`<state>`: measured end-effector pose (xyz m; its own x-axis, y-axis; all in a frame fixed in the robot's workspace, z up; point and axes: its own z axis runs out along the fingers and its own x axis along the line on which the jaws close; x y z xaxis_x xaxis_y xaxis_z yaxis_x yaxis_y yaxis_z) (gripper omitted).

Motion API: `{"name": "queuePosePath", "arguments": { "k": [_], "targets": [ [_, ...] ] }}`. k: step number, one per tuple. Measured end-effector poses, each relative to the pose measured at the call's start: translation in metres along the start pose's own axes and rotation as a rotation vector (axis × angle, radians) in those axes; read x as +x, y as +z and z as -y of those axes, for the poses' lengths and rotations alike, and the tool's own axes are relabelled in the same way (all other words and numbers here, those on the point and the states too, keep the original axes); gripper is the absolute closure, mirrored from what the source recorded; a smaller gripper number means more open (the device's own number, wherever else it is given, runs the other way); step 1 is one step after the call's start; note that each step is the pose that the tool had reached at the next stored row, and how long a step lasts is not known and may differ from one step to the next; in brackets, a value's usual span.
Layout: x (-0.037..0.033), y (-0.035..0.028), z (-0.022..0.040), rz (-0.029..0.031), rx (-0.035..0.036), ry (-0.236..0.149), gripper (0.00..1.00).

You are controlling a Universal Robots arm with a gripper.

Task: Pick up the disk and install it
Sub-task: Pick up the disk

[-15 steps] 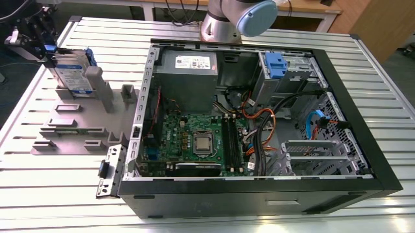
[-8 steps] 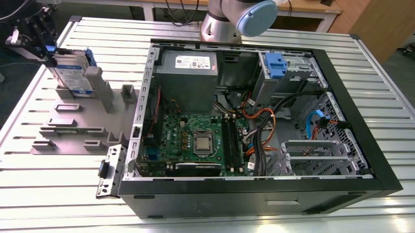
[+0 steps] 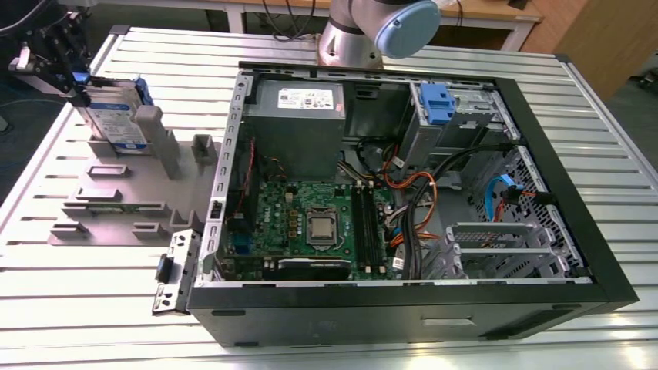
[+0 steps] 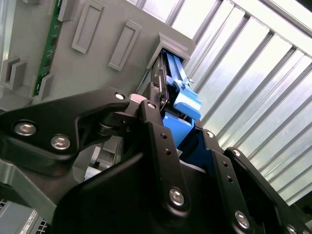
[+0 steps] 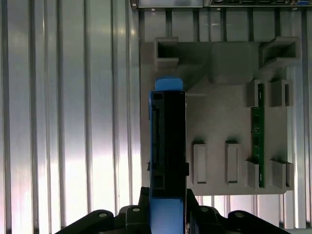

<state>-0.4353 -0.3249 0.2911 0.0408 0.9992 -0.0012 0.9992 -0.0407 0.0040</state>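
Disk (image 5: 168,146) stands upright on grey holder (image 5: 219,126), clasped by the gripper (image 5: 168,219).

A robotics lab: an open computer case (image 3: 411,304) lies on a ribbed aluminium table (image 3: 82,308), with a robot arm base (image 3: 350,42) behind it.

Disk (image 3: 111,123) and gripper (image 3: 74,94) partly out of sight
In the exterior view the gripper, by the edge of the table (image 3: 575,100) on the exterior view's left, is cropped by the picture's border, and the disk's lower end is sunk in the grey holder (image 3: 123,208). In both wrist views the disk's gripped end is masked by the black fingers (image 5: 132,214).
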Motion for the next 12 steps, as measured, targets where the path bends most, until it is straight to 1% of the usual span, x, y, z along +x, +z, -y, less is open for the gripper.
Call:
{"name": "queuePosePath", "arguments": {
  "k": [9, 12],
  "targets": [
    [0.0, 0.0001, -0.0001, 0.0038, -0.0001, 0.0, 0.64],
    [0.0, 0.0001, -0.0001, 0.0039, -0.0001, -0.004, 0.64]
  ]
}}
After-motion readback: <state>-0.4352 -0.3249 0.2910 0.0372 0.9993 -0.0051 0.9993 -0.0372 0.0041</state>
